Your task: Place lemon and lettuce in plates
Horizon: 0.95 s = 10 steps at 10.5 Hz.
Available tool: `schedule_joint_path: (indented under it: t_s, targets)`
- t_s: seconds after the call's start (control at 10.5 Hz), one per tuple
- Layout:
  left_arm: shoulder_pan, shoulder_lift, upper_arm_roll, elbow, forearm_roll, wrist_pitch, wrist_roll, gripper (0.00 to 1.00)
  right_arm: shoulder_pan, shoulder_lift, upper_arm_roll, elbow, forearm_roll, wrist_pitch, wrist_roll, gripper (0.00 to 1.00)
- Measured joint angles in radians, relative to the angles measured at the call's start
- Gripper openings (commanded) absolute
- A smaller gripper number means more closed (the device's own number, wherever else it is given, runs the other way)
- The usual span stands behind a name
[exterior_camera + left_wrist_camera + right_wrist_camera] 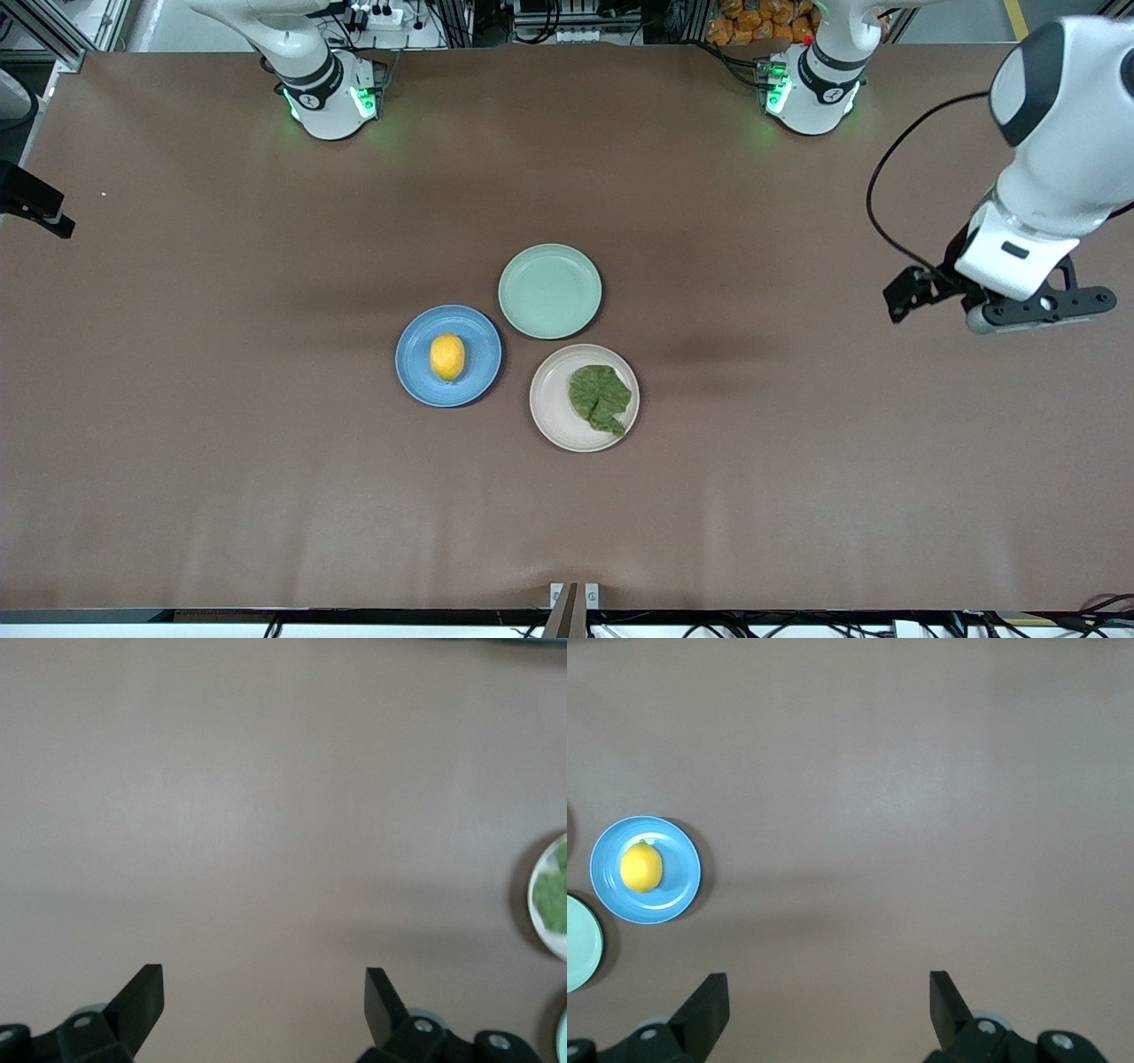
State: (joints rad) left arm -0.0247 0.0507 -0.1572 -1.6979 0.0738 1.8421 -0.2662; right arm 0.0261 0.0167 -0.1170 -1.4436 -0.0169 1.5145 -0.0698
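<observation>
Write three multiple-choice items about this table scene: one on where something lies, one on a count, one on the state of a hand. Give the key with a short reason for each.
1. Where is the lemon?
A. on the blue plate
B. on the mint-green plate
C. on the bare table

2. How many plates are on the table?
A. two
B. three
C. four

3. How does the left hand stand?
A. shut on the lettuce
B. shut on nothing
C. open and holding nothing

Key: 1 A, the yellow fruit sits in the middle of the blue plate. 2 B, blue, mint-green and beige plate are grouped mid-table, the lettuce lying on the beige one. 3 C, its wrist view shows the fingers apart over bare table at the left arm's end; the right hand is open too.
</observation>
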Motion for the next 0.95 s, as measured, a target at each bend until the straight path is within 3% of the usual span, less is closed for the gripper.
schedule_joint_path:
  t_s: [0.38, 0.95]
  targets:
    - [0.005, -0.03, -0.002, 0.139, -0.03, -0.248, 0.088, 1.0, 0.007, 0.0, 0.002, 0.001, 0.001, -0.002, -0.001, 1.0]
    - [0.028, -0.064, -0.021, 0.179, -0.03, -0.326, 0.129, 1.0, 0.015, 0.004, 0.004, -0.002, 0.001, -0.002, -0.003, 1.0]
